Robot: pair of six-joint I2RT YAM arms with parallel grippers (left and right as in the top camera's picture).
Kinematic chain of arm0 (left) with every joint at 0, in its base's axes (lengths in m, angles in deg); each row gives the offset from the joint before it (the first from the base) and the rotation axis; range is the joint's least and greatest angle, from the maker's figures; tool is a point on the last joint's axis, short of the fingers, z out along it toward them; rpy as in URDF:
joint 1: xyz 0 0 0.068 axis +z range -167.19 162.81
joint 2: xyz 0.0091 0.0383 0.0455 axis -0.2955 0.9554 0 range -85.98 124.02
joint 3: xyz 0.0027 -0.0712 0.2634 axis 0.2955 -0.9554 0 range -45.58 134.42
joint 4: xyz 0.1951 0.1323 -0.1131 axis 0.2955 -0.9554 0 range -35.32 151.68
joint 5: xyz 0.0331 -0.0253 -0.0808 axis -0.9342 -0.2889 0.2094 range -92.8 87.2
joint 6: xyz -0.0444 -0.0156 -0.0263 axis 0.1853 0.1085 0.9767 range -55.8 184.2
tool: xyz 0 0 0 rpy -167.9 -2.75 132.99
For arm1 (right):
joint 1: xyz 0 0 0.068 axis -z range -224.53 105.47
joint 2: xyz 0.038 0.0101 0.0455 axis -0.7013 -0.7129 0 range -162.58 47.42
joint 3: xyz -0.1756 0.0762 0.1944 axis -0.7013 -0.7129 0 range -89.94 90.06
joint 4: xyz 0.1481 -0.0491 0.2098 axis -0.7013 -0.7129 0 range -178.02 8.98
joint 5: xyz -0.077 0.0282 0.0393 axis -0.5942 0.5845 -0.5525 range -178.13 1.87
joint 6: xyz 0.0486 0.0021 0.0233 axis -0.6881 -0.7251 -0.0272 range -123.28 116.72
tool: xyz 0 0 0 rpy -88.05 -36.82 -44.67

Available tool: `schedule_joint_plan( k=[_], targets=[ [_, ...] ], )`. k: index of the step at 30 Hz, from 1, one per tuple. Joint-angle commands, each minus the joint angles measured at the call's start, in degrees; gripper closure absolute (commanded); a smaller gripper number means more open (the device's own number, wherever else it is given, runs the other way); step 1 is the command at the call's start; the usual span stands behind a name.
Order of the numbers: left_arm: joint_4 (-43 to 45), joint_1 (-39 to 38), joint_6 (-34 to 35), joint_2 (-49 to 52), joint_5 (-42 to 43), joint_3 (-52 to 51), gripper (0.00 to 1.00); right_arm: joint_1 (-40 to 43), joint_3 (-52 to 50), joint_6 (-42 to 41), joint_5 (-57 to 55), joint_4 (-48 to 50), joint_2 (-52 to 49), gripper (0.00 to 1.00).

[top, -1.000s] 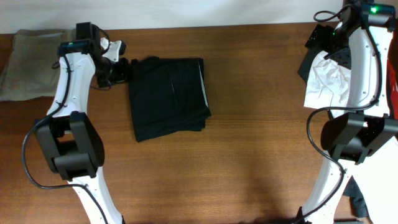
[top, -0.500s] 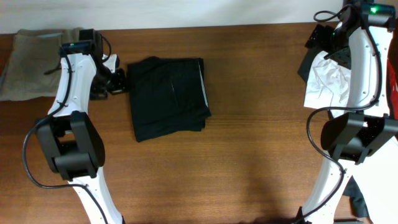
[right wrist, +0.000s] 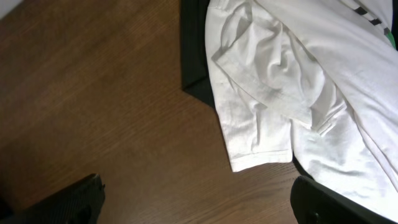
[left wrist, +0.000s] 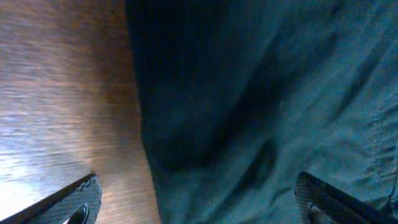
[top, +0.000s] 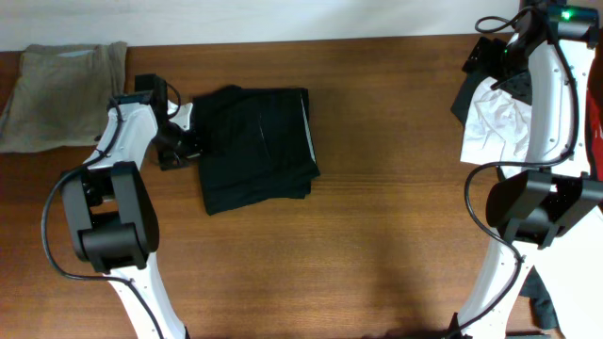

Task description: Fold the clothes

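Observation:
The black shorts (top: 256, 146) lie folded flat on the table, left of centre. My left gripper (top: 181, 143) is open at their left edge. In the left wrist view its gripper (left wrist: 200, 208) straddles the edge of the dark fabric (left wrist: 261, 99), one fingertip (left wrist: 81, 198) over bare wood and the other (left wrist: 323, 200) over cloth. A white shirt (top: 495, 121) lies crumpled at the far right. My right gripper (top: 482, 56) hangs open beside it and holds nothing. In the right wrist view the gripper (right wrist: 199, 205) is over wood and the shirt (right wrist: 280, 81) lies ahead.
A khaki piece (top: 55, 83) lies at the back left corner. A dark garment (right wrist: 194, 56) shows under the white shirt. A bit of red fabric (top: 596, 118) is at the right edge, and dark cloth (top: 545, 297) at the front right. The table (top: 377, 217) is brown wood.
My left gripper has moved from the shorts' back left corner forward along their left edge. The shorts and the right arm have not moved.

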Motion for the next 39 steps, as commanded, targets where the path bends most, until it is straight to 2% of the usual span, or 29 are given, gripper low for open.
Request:
schedule_joint_plan(
  k=[1, 4, 6, 7, 11, 15, 18, 23, 29, 39],
  targets=[
    [1.81, -0.68, -0.94, -0.66, 4.09, -2.67, 0.01, -0.15, 0.17, -0.48, -0.68, 0.02, 0.83, 0.01],
    [2.95, -1.22, -0.94, -0.66, 4.87, -3.54, 0.03, -0.15, 0.17, -0.48, -0.70, 0.02, 0.83, 0.01],
    [3.58, -1.49, -0.94, -0.66, 4.92, -3.54, 0.11, -0.15, 0.17, -0.48, -0.68, 0.02, 0.83, 0.01],
    [4.02, -1.70, -0.94, -0.66, 4.94, -3.54, 0.24, -0.15, 0.17, -0.48, -0.68, 0.02, 0.83, 0.01],
    [5.60, -1.92, -0.92, -0.66, 6.14, -3.54, 0.37, -0.15, 0.17, -0.48, -0.68, 0.02, 0.83, 0.01],
    [9.22, -1.81, -0.90, -0.66, 5.66, -3.50, 0.72, -0.15, 0.17, -0.48, -0.68, 0.02, 0.83, 0.01],
    [9.49, -1.79, -0.92, -0.68, -1.64, -2.51, 0.99, -0.15, 0.17, -0.48, -0.70, 0.02, 0.83, 0.01],
    [9.53, -1.25, -2.99, -0.66, -9.40, 2.23, 0.99, -0.15, 0.17, -0.48, -0.68, 0.02, 0.83, 0.01],
    [9.49, 2.03, -10.29, -0.66, -11.37, 10.75, 0.99, -0.15, 0.17, -0.46, -0.70, 0.02, 0.83, 0.01],
    [13.55, 9.25, -16.06, -0.68, -16.37, 19.74, 0.99, -0.15, 0.17, -0.48, -0.68, 0.02, 0.83, 0.01]
  ],
)
